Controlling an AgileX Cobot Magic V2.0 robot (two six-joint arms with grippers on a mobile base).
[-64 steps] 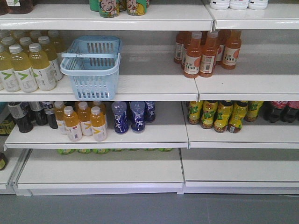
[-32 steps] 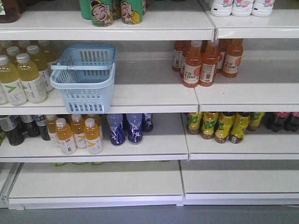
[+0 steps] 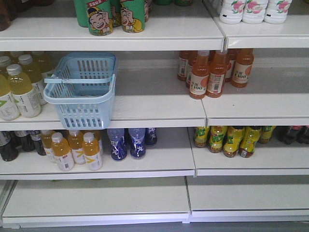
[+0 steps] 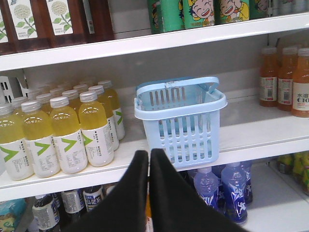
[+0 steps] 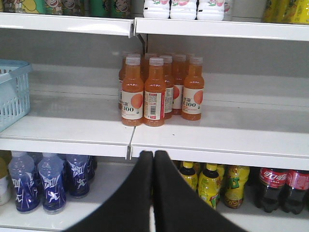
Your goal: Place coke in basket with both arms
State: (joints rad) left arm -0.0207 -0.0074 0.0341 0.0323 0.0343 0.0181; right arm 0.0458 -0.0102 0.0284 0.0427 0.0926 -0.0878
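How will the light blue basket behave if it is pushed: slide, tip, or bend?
The basket looks empty, with thin slotted walls, so it is probably light and slides easily on the smooth shelf. Its wide base makes tipping unlikely. The thin handles may flex.

White shelving [image 3: 159, 104] in two bays, butted at a seam [image 3: 203, 107] right of centre. Four tiers [image 3: 159, 154] in view. Pale grey back panel [image 3: 149, 57] behind. Even, diffuse light; soft shadows beneath each tier.
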